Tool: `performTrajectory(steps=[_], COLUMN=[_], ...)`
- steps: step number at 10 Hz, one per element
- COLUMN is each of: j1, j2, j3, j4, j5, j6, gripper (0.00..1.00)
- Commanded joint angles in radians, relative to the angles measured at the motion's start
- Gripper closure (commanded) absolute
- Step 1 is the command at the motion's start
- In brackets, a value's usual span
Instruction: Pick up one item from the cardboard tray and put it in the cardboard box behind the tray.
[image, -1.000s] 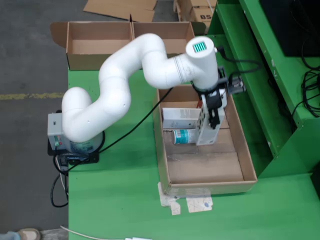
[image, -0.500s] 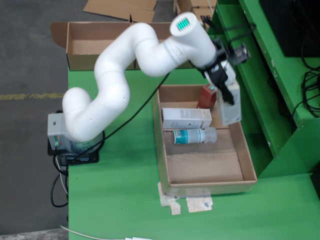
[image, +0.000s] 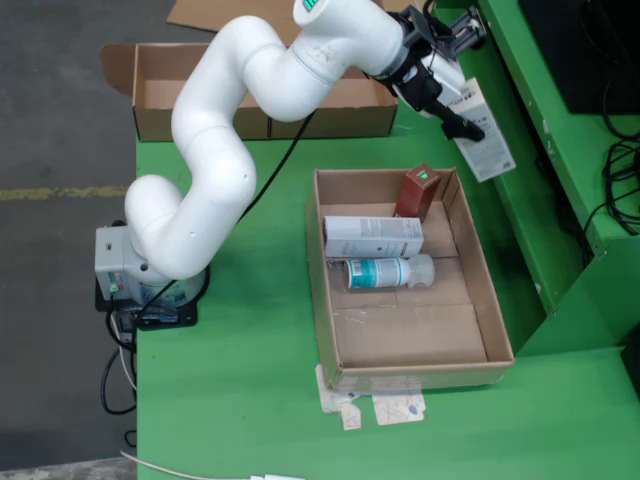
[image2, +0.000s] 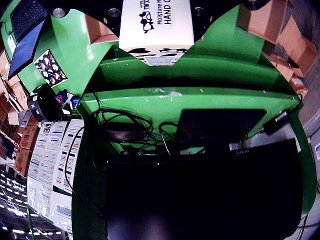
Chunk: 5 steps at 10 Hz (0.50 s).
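In the fixed view, a flat white printed carton (image: 485, 140) is held clamped in the black gripper (image: 452, 108) of the white jointed arm (image: 250, 90), raised above the green table (image: 230, 400), beyond the long cardboard tray (image: 497, 330) and right of the open cardboard box (image: 200, 90). Inside the tray, a dark red box (image: 416, 191), a white rectangular box (image: 372, 236) and a teal-labelled bottle (image: 385, 272) are seen.

In the gripper view, the white carton (image2: 156, 25) is seen at top centre, gripped; green shelving (image2: 190, 100) and a black monitor (image2: 205, 200) are shown beyond it.
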Motion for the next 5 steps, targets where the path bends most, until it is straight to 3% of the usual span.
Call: performTrajectory(steps=[1,2,4,5], j1=[0.398,0.71,0.71,0.874], j2=[0.005,-0.078,-0.078,-0.237], j3=[0.026,0.026,0.026,0.026], j4=[0.104,0.231,0.231,0.585], j5=[-0.149,-0.307,-0.308,-0.336], j6=[0.137,0.206,0.206,0.143], gripper=[1.0,1.0,1.0,1.0])
